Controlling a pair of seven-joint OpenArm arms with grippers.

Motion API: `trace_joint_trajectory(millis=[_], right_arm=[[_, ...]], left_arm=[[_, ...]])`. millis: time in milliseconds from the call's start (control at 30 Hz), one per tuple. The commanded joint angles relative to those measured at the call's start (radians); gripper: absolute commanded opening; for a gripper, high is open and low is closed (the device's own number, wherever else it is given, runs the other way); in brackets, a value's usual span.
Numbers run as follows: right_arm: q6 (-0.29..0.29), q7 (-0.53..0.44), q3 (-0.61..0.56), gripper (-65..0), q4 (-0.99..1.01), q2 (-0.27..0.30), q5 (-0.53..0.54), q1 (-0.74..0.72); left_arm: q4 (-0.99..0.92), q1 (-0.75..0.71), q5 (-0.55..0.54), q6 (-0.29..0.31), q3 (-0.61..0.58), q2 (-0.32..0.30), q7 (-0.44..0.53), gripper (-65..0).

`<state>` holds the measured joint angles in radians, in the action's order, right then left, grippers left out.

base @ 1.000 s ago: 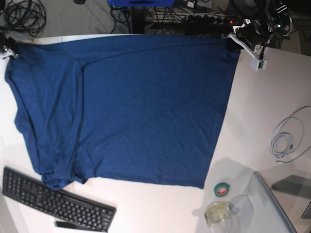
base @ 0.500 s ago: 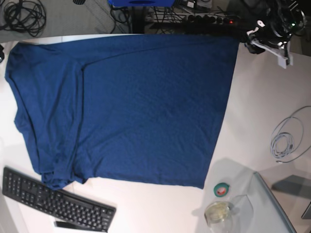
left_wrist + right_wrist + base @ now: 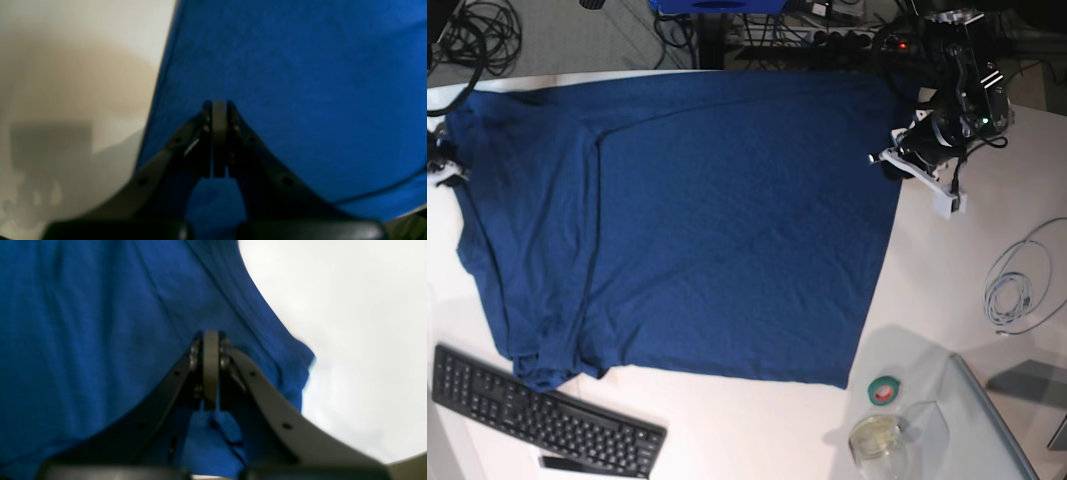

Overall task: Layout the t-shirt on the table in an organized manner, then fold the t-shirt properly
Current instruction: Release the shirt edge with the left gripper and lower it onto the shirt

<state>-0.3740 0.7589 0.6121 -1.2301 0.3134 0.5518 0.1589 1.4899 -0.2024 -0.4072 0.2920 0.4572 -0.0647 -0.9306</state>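
Note:
The navy t-shirt (image 3: 707, 220) lies spread flat over the white table (image 3: 757, 420), with its sleeves toward the left. My left gripper (image 3: 884, 160) hovers at the shirt's right edge, about a third of the way down. In the left wrist view this gripper (image 3: 219, 104) is shut, jaws pressed together over the blue t-shirt (image 3: 300, 83), with bare table (image 3: 83, 50) to the left. My right gripper (image 3: 441, 170) sits at the shirt's left edge. Its jaws (image 3: 210, 334) are shut too, above the t-shirt (image 3: 83, 323) near the cloth's border, table (image 3: 350, 306) on the right. No cloth shows pinched in either.
A black keyboard (image 3: 537, 415) lies at the front left, touching the shirt's lower corner. Front right hold a green tape roll (image 3: 885, 390), a glass jar (image 3: 877, 438) and a clear tilted panel (image 3: 997, 430). A coiled white cable (image 3: 1017, 285) lies at the right edge.
Both grippers let go of the shirt's far corners, swung outward with jaws open, then came back over the side edges nearer the front and shut. The shirt's far right corner shifted slightly inward.

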Motion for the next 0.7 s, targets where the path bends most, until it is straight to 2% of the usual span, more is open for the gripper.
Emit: trace_joint_trajectory(millis=[0, 100, 300, 600, 667], right_arm=[[0.000, -0.012, 0.001, -63.5, 0.013, 0.022, 0.015, -0.023], [0.000, -0.039, 0.001, -64.2, 0.079, 0.053, 0.015, -0.034], [0.000, -0.100, 0.016, -64.2, 0.186, 0.086, 0.015, -0.037], [0.002, -0.132, 0.042, -64.2, 0.293, 0.122, 0.015, -0.048], [0.002, -0.132, 0.085, -64.2, 0.290, 0.122, 0.015, -0.046]], left_arm=[[-0.015, 0.013, -0.011, 0.009, -0.008, -0.005, 0.009, -65.0], [-0.064, 0.022, -0.011, 0.009, -0.027, -0.005, 0.014, -65.0], [-0.163, 0.013, -0.009, 0.008, -0.076, -0.034, 0.121, -65.0], [-0.209, 0.013, -0.011, 0.008, -0.073, -0.053, 0.132, -65.0], [-0.209, 0.011, -0.011, 0.008, -0.073, -0.053, 0.130, -65.0]])
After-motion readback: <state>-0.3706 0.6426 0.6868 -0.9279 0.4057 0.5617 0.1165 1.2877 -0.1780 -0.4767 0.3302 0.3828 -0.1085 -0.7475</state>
